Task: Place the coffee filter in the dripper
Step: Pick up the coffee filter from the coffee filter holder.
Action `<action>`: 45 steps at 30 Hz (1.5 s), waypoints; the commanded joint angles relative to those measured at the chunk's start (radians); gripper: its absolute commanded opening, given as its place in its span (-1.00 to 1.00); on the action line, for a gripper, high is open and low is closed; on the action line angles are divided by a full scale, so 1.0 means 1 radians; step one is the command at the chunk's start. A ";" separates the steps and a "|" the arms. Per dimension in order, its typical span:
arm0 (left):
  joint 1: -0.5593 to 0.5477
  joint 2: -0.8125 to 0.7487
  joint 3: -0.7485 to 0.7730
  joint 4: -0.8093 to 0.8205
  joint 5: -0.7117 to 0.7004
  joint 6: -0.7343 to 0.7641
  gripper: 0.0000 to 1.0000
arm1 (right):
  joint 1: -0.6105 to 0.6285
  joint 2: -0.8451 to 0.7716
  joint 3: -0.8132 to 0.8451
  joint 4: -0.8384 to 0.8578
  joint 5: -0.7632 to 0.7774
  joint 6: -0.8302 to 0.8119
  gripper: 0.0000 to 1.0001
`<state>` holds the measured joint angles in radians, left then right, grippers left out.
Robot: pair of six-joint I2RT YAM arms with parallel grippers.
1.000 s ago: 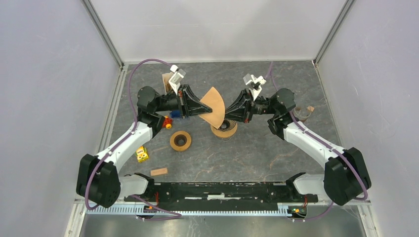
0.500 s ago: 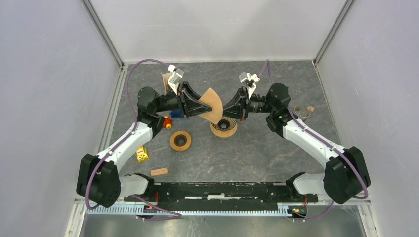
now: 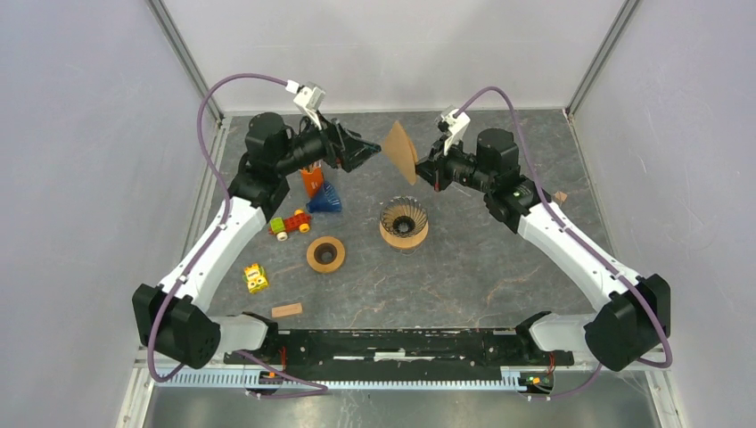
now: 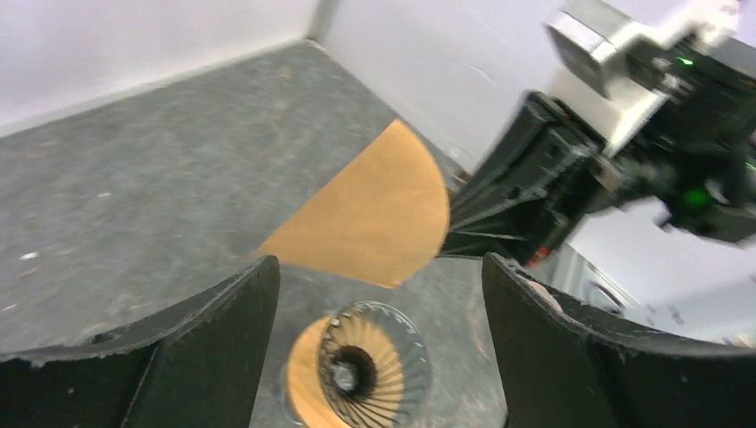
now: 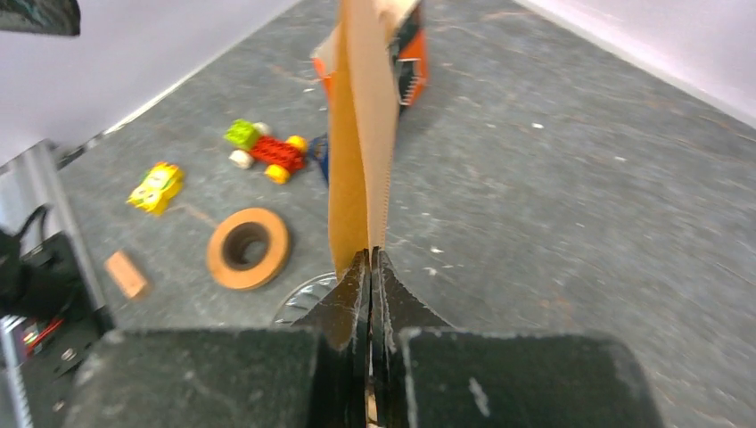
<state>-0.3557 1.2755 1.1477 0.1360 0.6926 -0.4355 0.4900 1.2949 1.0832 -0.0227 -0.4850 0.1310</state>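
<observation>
- There is one coffee filter [image 3: 401,150], one dripper [image 3: 404,223] and two arms.
- The right jaws pinch the filter's round edge, high in the air.
- The filter stands on its thin edge, with its pointy tip aiming sideways at the left jaws.
- The left jaws are spread wide and hold nothing.
- The dripper sits on the bench [image 3: 464,259] below.

Your top view has even, diffuse light from overhead: the white walls [image 3: 89,134] are bright, the grey tabletop [image 3: 464,267] is clearly lit, the shadows on it are short and soft, and there is no glare. Your left wrist picture is smeared with motion blur, worst on the right arm [image 4: 571,178]; the left fingers [image 4: 178,357] are dark, soft shapes along the bottom edge. In your right wrist picture the right fingers [image 5: 343,312] and the coffee filter [image 5: 361,134] look fairly sharp, while the tabletop behind them goes soft and streaky
</observation>
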 commanded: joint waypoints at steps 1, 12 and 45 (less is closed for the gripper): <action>-0.057 0.033 0.139 -0.309 -0.310 0.170 0.77 | 0.002 -0.013 0.076 -0.077 0.265 -0.019 -1.00; -0.249 0.227 0.341 -0.455 -0.544 0.084 0.73 | 0.041 0.023 0.089 -0.083 0.543 0.048 -1.00; -0.348 0.437 0.578 -0.524 -0.644 0.069 0.53 | 0.042 0.028 -0.016 -0.011 0.502 0.122 -1.00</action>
<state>-0.6983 1.7164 1.6955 -0.4164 0.0570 -0.3496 0.5285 1.3254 1.0790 -0.0792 0.0254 0.2432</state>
